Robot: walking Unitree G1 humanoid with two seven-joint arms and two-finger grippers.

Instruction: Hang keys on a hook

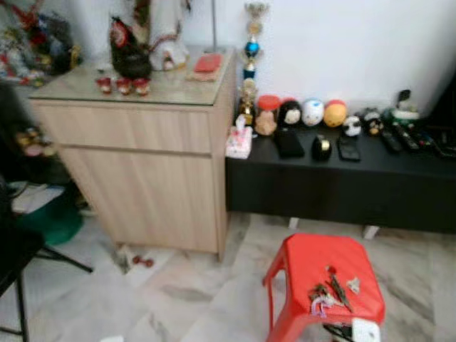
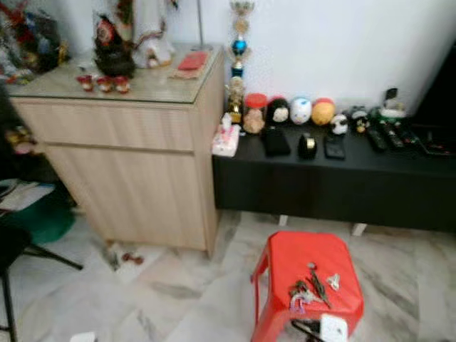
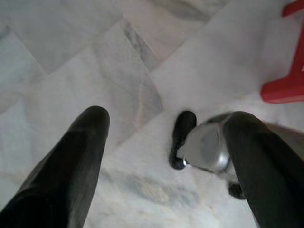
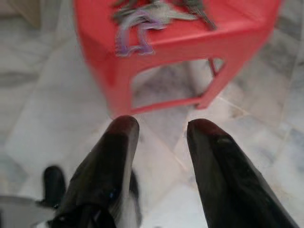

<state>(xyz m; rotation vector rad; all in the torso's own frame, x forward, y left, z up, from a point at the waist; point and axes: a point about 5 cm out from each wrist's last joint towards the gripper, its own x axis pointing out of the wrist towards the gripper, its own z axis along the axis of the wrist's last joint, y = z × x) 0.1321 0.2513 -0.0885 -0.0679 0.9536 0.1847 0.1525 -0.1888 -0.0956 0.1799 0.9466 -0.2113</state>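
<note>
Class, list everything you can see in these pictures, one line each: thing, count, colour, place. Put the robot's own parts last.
keys: one bunch, dark with a purple loop, on the stool
stool: one, red, on the marble floor, front right
cabinet: one, light wood, glass top, against the wall, left
ornament: one, black and red, on the cabinet
trophy: one, gold and blue, on the bench beside the cabinet
bench: one, black, low, along the wall, right
round figurines: several, mixed colours, in a row on the bench
tissue box: one, pink-white, at the bench's left end
left gripper: black fingers apart, over bare floor
right gripper: black fingers apart, pointing at the stool
</note>
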